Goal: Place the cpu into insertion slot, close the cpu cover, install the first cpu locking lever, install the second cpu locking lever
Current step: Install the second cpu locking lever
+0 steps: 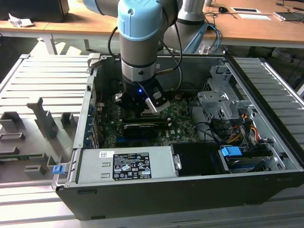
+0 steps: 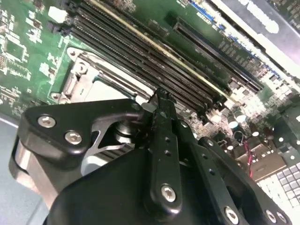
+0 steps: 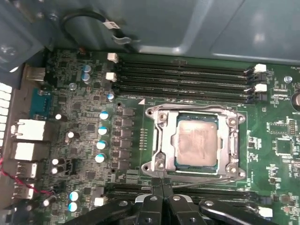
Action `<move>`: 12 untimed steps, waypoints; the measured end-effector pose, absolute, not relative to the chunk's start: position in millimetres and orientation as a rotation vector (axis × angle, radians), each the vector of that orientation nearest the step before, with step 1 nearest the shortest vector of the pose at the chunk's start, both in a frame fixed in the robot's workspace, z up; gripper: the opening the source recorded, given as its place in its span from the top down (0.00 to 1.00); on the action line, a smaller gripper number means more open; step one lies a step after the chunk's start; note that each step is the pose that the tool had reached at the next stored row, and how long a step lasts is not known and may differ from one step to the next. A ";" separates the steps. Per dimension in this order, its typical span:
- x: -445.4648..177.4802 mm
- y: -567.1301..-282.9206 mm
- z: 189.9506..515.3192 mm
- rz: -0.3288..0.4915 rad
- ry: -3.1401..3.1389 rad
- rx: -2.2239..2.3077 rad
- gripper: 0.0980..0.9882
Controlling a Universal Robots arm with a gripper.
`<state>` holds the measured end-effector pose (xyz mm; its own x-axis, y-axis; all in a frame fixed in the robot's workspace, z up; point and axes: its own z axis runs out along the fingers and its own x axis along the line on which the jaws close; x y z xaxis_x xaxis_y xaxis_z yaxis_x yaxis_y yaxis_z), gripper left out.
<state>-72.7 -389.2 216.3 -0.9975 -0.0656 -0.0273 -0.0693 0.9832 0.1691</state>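
Note:
In the first wrist view the cpu (image 3: pixel 197 143) lies flat in the insertion slot (image 3: pixel 149 166), its dull silver-tan face showing through the window of the cpu cover (image 3: pixel 162 140). The cover is down flat over the chip. My gripper (image 3: pixel 161 185) is shut, fingertips pressed together, right at the socket's edge beside a thin metal lever rod (image 3: pixel 199 182); whether the tips touch it I cannot tell. The second wrist view has the gripper (image 2: pixel 159 96) low beside the cover (image 2: pixel 93 89). In the exterior view the gripper (image 1: pixel 142 109) is inside the open computer case.
Four long black memory slots (image 3: pixel 183 77) run along the socket's far side. A row of small capacitors (image 3: pixel 102 136) and rear ports (image 3: pixel 28 131) stand beside it. The exterior view has a black ridged card (image 1: pixel 140 128), the power supply (image 1: pixel 126 164) and a drive cage (image 1: pixel 223 104).

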 end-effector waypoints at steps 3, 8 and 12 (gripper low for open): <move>-73.4 -390.7 214.5 0.295 3.104 -0.105 0.99; -74.4 -392.0 209.0 0.326 3.100 -0.105 0.99; -76.7 -395.2 204.7 0.356 3.096 -0.105 0.99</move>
